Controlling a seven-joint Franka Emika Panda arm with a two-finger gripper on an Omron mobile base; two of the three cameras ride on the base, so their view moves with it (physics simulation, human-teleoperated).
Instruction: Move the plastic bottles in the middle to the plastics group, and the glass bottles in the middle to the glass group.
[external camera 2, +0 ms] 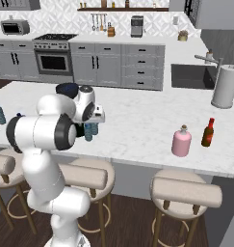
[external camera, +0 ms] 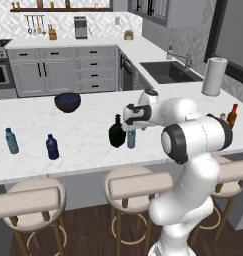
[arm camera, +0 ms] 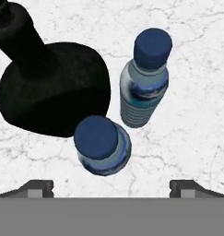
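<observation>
Two dark fingertips stand wide apart at the bottom of the hand view, so the gripper is open and holds nothing. It hangs straight above the middle cluster. Nearest below it is one plastic bottle, blue cap up; a second plastic bottle stands just beyond, and the black glass flask sits beside both, very close to the nearer one, though contact is hard to judge from above.

The step in hand looks like the approach to the first pick, probably the nearer plastic bottle. The next move calls for a descent with the fingers straddling that bottle without knocking the flask or the other bottle, then a carry to the plastics group: the teal bottle and the navy bottle, well off to the left.

The glass group, a pink bottle and a red-brown bottle, waits near the island's other end. The white marble island counter also carries a dark bowl and a paper-towel roll. Beyond are a sink, grey cabinets and an oven.
</observation>
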